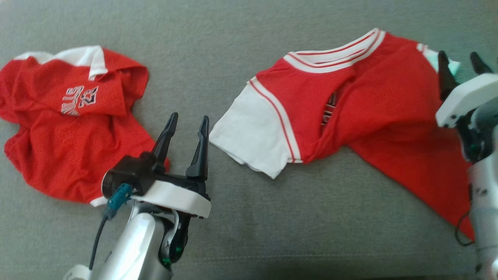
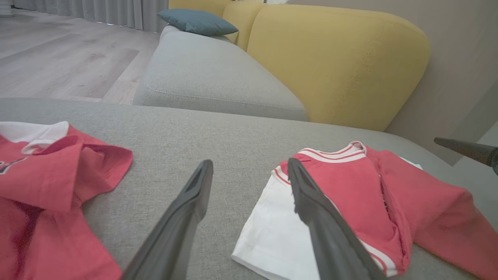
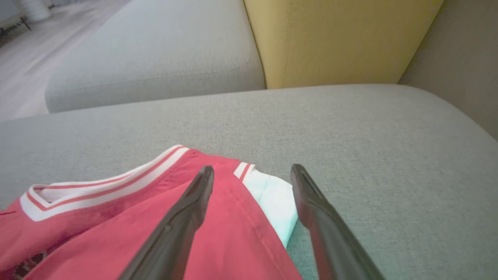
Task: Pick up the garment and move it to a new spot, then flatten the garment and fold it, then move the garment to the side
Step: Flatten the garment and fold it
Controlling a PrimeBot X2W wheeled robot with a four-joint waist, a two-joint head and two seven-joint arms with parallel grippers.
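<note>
Grey woven sofa seat (image 1: 249, 233) spreads under everything in the head view. The garment (image 1: 373, 109), a red jersey, lies on the right half of it, rumpled and half twisted. Its white neckband with red stripes (image 1: 334, 54) is toward the far edge. One white sleeve (image 1: 253, 132), edged with a red stripe, is spread flat toward the middle of the seat. A fold runs down the chest, with a bit of dark print showing in the gap, and the red body trails off toward the near right edge of the view.

The right gripper (image 1: 458, 54) is over the garment's far right shoulder, where a second pale sleeve (image 3: 272, 198) pokes out from under the red cloth. Its fingers (image 3: 183, 221) stand wide apart with nothing between them. The left gripper (image 1: 189, 116) is over bare grey fabric just beside the spread white sleeve. Its fingers (image 2: 183, 221) are also spread wide and empty.

To the left, well apart from the garment, a second red shirt (image 1: 74, 128) lies crumpled, with a white collar (image 1: 83, 56) and a white number print. The left wrist view shows a yellow backrest (image 2: 334, 62), another grey seat section carrying a teal pillow (image 2: 196, 21), pale wood floor (image 2: 58, 58) and grey curtains (image 2: 97, 11).
</note>
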